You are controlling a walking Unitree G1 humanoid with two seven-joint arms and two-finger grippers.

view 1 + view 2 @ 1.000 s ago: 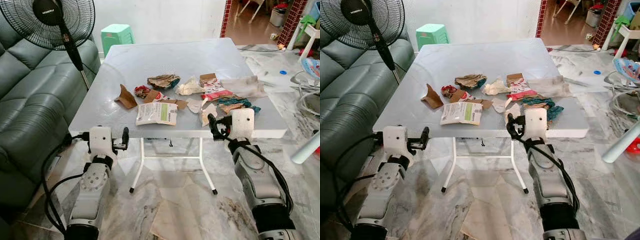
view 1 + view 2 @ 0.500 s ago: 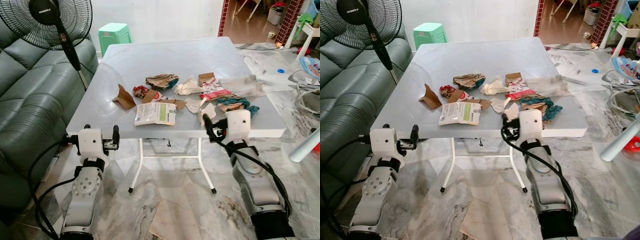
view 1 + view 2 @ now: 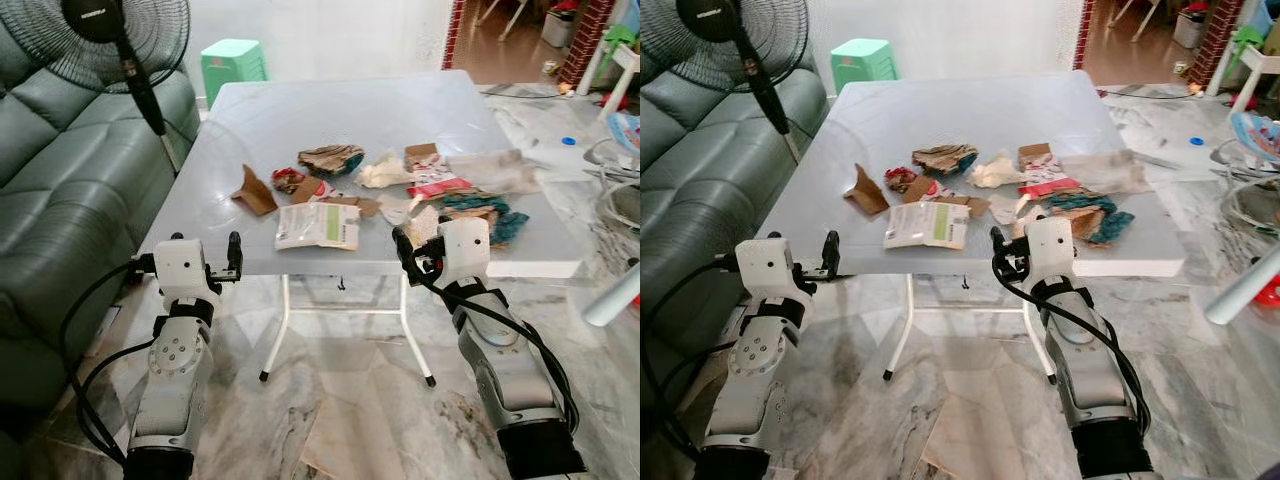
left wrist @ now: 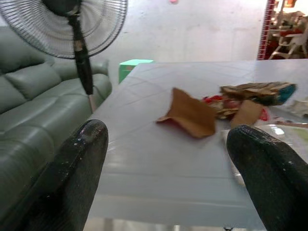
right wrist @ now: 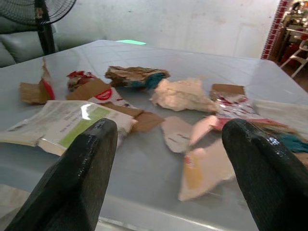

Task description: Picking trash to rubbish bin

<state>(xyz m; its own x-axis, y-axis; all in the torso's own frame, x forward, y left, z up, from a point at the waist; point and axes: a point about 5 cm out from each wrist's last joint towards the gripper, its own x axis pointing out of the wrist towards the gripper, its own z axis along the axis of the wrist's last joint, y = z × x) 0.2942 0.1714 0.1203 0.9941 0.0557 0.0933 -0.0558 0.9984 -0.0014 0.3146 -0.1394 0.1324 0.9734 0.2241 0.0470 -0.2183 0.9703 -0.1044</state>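
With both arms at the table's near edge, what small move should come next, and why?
Probably ease the right end effector forward over the pale torn wrapper with a yellow patch. Its fingers stand open, the scrap lies nearest between them on the grey square table, and nothing is held.

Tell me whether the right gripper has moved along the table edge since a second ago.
Yes. The right gripper has slid toward the robot's left along the table edge: it was near the teal wrapper, and now sits closer to the white packet.
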